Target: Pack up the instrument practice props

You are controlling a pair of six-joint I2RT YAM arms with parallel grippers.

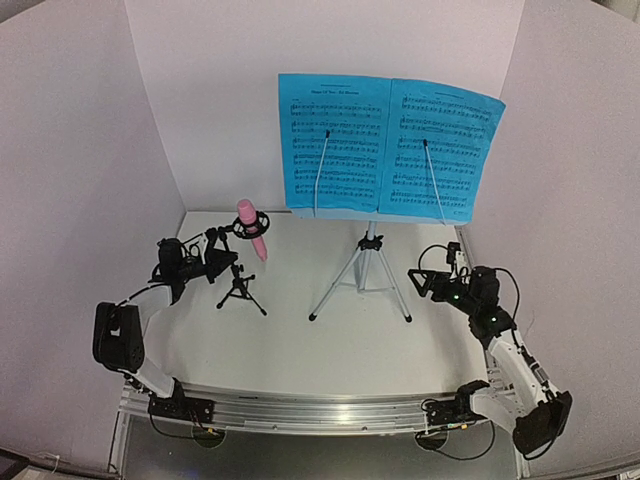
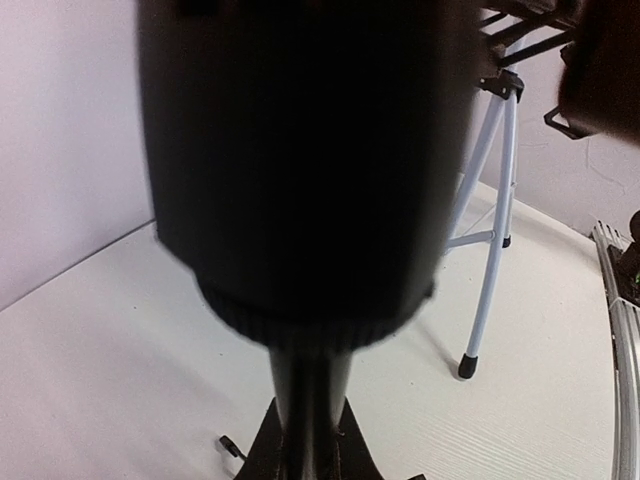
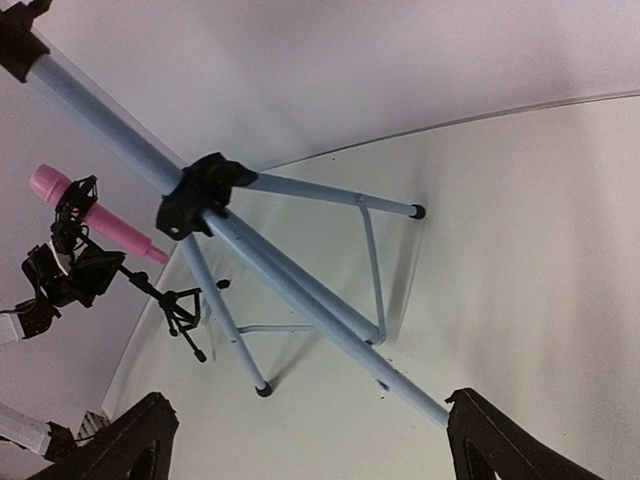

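Note:
Blue sheet-music pages (image 1: 385, 145) rest on the music stand, whose silver tripod (image 1: 362, 272) stands at mid-table. The pink microphone (image 1: 250, 228) sits tilted in the ring mount of the small black mic stand (image 1: 240, 290), left of the tripod. My left gripper (image 1: 218, 250) reaches in from the left and is shut on that stand's stem just under the mount. In the left wrist view the black mount (image 2: 300, 180) fills the picture above my gripper (image 2: 308, 445). My right gripper (image 1: 434, 278) stands open right of the tripod with nothing between its fingers (image 3: 130, 440). One tripod leg (image 3: 300, 285) runs across ahead of it.
White walls close in the table at the back and on both sides. An aluminium rail (image 1: 320, 410) carrying both arm bases runs along the near edge. A silver tripod leg with a black foot (image 2: 467, 365) stands right of the mic stand.

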